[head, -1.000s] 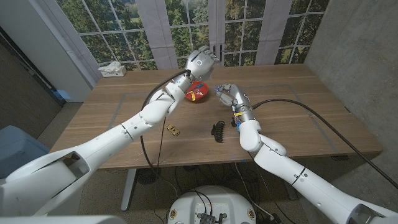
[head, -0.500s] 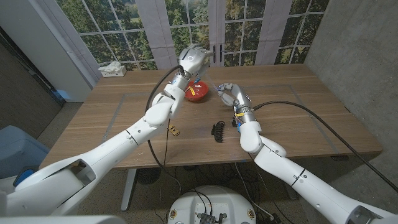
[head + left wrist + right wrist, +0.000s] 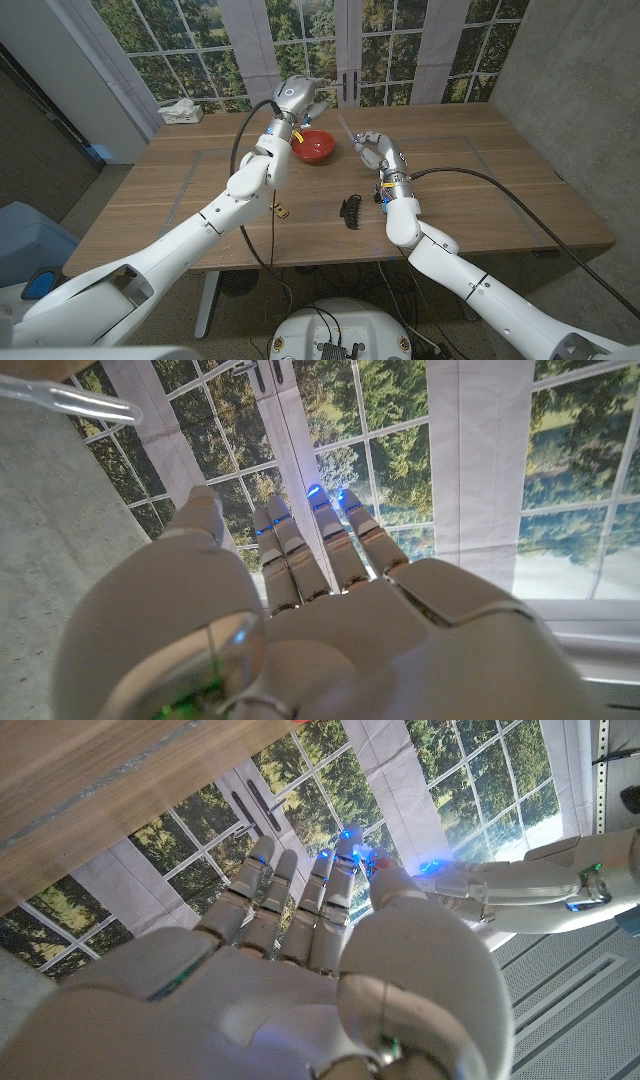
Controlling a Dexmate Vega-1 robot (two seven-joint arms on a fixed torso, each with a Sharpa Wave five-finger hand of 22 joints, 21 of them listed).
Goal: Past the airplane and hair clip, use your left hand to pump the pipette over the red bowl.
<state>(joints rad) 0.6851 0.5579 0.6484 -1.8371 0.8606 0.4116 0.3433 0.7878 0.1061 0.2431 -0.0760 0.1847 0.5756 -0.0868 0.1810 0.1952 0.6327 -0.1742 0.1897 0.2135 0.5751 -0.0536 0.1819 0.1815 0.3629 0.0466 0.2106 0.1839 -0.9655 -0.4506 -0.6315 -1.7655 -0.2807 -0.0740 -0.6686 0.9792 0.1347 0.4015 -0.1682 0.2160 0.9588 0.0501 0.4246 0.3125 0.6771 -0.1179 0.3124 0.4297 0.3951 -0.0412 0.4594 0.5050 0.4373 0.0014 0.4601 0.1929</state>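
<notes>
The palm of the white right hand (image 3: 300,970) fills the lower frame, fingers (image 3: 290,895) together, reaching toward paned windows (image 3: 300,790). The brown wooden tabletop (image 3: 110,770) crosses the upper left. A white robot arm (image 3: 530,885) enters at right.

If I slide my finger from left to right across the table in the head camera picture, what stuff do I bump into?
Tissue box → little yellow airplane → red bowl → black hair clip → right hand.
</notes>
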